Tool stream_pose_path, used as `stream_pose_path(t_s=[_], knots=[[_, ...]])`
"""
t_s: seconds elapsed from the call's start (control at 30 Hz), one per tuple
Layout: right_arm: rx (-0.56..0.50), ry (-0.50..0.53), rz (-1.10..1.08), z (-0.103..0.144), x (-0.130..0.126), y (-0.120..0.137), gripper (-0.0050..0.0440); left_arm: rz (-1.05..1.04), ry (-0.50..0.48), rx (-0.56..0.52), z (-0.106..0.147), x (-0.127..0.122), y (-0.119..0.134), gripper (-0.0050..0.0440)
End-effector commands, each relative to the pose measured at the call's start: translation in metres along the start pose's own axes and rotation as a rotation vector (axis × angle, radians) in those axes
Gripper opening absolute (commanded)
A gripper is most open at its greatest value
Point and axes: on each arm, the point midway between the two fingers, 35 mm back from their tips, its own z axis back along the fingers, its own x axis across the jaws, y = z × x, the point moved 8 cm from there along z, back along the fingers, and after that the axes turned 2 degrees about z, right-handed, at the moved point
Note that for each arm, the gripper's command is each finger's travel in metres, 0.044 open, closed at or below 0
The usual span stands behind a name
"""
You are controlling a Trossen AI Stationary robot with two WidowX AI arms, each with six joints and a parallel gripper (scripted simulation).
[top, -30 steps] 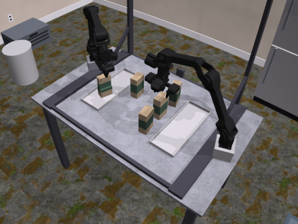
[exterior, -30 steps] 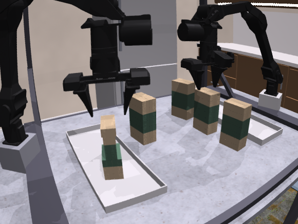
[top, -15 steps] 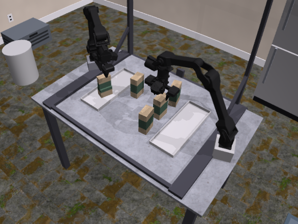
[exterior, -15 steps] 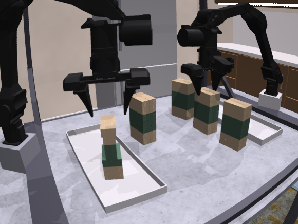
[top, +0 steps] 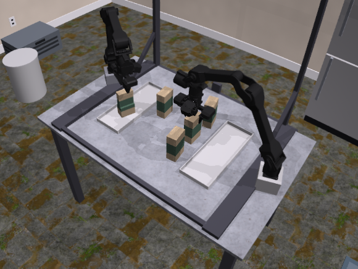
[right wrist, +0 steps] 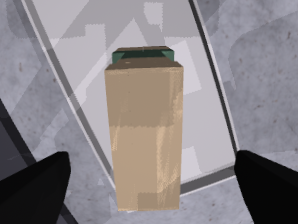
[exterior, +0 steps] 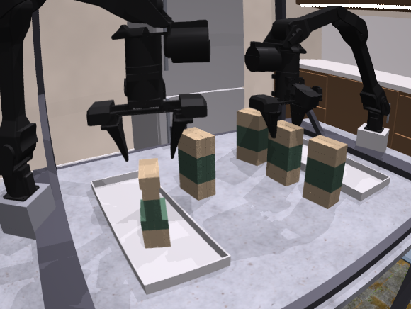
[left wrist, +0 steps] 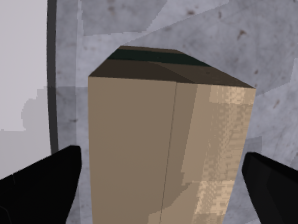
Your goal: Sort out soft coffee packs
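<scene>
Currently, the middle pack (top: 192,128) (exterior: 284,156) (left wrist: 140,125) is overhung by the wide-open left pincer (top: 195,117) (exterior: 285,130) (left wrist: 165,159). The dented pack (top: 126,103) (exterior: 153,212) (right wrist: 145,115) is overhung by the wide right pincer (top: 128,91) (exterior: 149,159) (right wrist: 153,161).

Both arms (top: 257,99) (exterior: 358,42) are showing a matte black finish, with long, slightly bent links between rounded, bulky joints. Each wrist is carrying a stubby black cylinder that is jutting out sideways in the exterior view. Below it, the left gripper (top: 197,118) (exterior: 285,129) (left wrist: 165,159) and the right gripper (top: 128,90) (exterior: 149,159) (right wrist: 153,161) are sharing one build: a thin crossbar, a blocky, bevelled carriage at either end and a finger under each, tapering to a narrow tip. Small, pale, illegible marks are dotting the right crossbar (exterior: 142,108). In the wrist views the fingers are looking smooth and black, with blunt, rounded ends. Pale grey, box-shaped bases (top: 268,186) (exterior: 19,220) are supporting the black feet.
</scene>
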Motion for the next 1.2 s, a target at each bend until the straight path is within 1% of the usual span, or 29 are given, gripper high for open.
stream_pose_path(t_s=[0.0, 0.8, 1.17], knots=[[0.001, 0.021, 0.002, 0.006, 0.000, 0.000, 0.0358, -0.006, 0.010, 0.005, -0.001, 0.001, 0.000, 0.0354], [0.001, 0.021, 0.002, 0.006, 0.000, 0.000, 0.0358, -0.006, 0.010, 0.005, -0.031, 0.001, 0.001, 0.0354], [0.001, 0.021, 0.002, 0.006, 0.000, 0.000, 0.0358, -0.006, 0.010, 0.005, -0.031, 0.001, 0.001, 0.0354]])
